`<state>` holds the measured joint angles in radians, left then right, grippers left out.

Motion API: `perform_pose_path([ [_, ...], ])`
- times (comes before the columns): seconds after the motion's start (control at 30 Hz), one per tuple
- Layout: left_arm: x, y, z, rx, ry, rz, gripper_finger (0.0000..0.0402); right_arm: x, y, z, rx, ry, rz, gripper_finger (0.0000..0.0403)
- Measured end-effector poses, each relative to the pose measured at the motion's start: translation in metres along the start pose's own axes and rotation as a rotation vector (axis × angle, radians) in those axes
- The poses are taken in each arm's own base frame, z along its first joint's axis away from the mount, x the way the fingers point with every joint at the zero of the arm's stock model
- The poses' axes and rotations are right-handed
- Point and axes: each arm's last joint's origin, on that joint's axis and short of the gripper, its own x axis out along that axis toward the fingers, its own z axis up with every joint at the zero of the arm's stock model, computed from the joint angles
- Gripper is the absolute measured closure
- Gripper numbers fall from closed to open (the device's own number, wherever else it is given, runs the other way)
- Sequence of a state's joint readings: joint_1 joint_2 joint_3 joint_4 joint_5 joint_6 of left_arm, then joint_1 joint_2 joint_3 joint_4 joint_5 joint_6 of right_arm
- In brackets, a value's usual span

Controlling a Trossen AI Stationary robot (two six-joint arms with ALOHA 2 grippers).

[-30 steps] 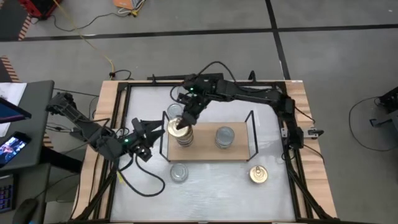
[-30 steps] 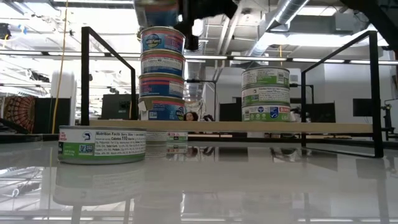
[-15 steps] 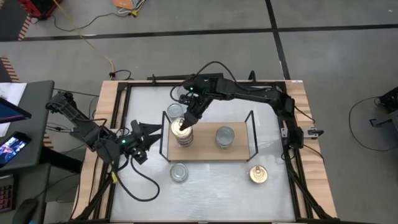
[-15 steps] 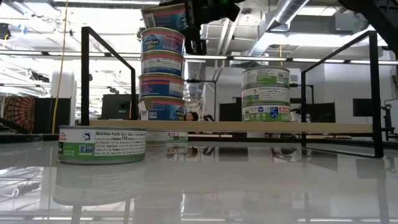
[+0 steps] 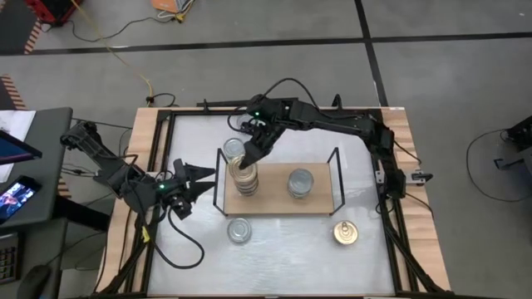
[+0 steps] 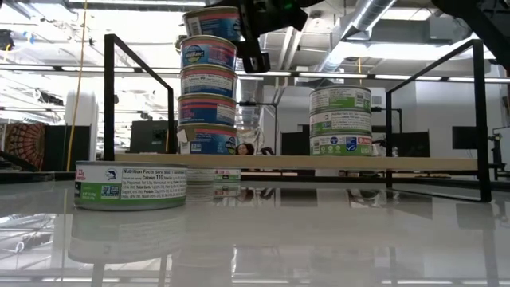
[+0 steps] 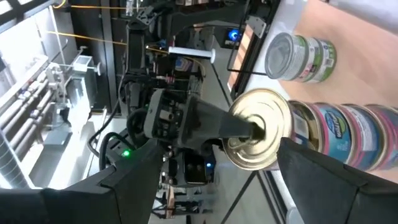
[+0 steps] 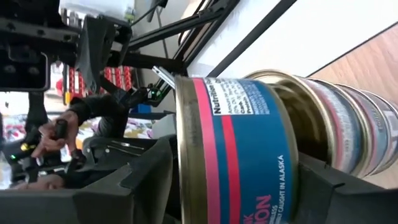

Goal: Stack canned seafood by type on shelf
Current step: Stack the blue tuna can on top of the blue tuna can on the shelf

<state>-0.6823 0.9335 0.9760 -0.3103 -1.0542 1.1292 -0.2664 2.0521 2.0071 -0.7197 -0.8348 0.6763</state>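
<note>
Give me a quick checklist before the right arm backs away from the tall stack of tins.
1. Top tin on the tall stack: ok, slightly tilted.
2. Right gripper jaws let go: cannot tell; they flank the tin.
3. Stack within the shelf: ok.
4. Short stack clear of the arm: ok.
5. Left gripper out of the way: ok, beside the shelf, jaws open.

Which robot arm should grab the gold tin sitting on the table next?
Probably the right. The gold tin lies on the right arm's side of the table, and the right gripper is letting go at the tall stack. The left gripper waits farther off.
</note>
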Motion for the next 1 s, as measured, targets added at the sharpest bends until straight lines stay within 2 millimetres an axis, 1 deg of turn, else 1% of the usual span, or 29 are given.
perform_pose_path([
  [0.13,0.0,-0.002,-0.001,0.0,0.007,-0.013,0.01,-0.005,-0.001,0.002,0.032,-0.005,0.007,0.0102],
  [0.27,0.0,-0.003,-0.002,-0.009,0.007,-0.02,0.01,-0.005,0.0,0.002,0.03,-0.004,0.013,0.0078],
  [0.43,0.0,-0.003,-0.002,-0.023,0.005,-0.022,0.01,-0.006,0.0,0.0,0.064,0.042,0.058,0.0058],
  [0.77,0.0,-0.003,0.001,-0.053,-0.062,-0.051,0.01,-0.014,-0.007,0.002,0.112,0.046,0.042,0.0053],
  [0.9,0.0,-0.004,0.001,-0.072,-0.085,-0.064,0.01,-0.015,-0.006,0.002,0.114,0.078,0.084,0.0053],
  [1.0,0.0,-0.004,0.002,-0.08,-0.096,-0.071,0.01,-0.016,-0.007,0.002,0.115,0.075,0.083,0.0053],
])
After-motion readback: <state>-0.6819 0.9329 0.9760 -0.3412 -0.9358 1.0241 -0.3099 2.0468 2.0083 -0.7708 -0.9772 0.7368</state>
